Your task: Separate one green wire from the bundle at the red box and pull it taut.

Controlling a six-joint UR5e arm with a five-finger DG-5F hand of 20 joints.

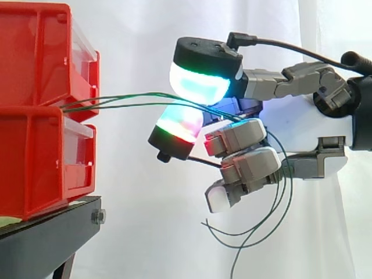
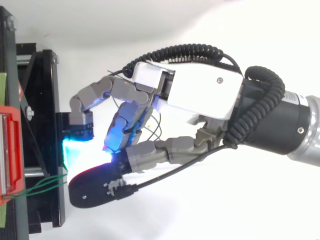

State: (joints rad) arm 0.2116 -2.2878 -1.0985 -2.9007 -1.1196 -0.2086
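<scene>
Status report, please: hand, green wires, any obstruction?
Hand curled, pads pinching several green wires, not one. Wires bowed from red bins, not taut; ends hang under hand. Nothing blocking.

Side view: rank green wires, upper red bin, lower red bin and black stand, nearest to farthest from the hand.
1. Green wires, threaded through the hand.
2. Upper red bin and lower red bin, left: too close to call.
3. Black stand, lower left.

Bins [image 1: 35, 87] cut by left edge. Wires [image 1: 110, 100] vanish behind hand [image 1: 302, 125]; grip on them unclear. One wire runs off the bottom edge.
</scene>
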